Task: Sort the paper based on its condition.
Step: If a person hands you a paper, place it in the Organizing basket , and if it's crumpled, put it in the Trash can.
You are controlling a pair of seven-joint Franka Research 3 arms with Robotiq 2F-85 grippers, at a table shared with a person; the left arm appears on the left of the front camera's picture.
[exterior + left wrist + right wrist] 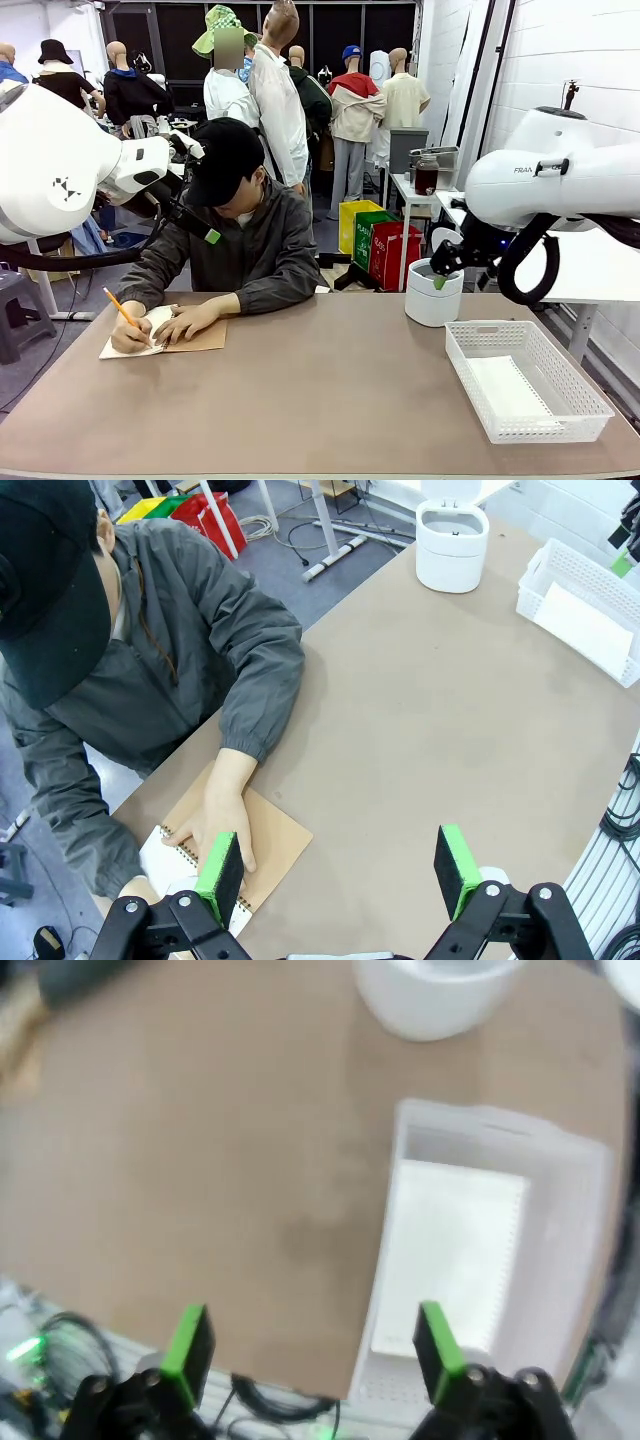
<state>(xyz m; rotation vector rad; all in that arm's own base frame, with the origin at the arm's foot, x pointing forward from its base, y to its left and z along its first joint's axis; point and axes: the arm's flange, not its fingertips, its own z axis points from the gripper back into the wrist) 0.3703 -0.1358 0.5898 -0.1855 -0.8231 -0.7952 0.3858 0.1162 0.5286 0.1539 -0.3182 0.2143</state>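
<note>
wall (560,50): white painted brick, right side | back: dark panels (170,30) | floor (280,580): grey | table (320,400): brown top | side table (407,235): white | stool (15,285): grey, left | bins (385,245): yellow, green, red, on floor

Left arm (60,170) raised, left jaws open; right arm (560,180) raised, right jaws open.

One sheet of paper (505,388) lies flat on the bottom of the white lattice basket (552,426) near the table's right edge. It is plain white and rectangular, with its long edges running along the basket's long walls, and it covers most of the floor. It looks smooth, with no crease, fold or mark visible, though the right wrist view is blurred
</note>
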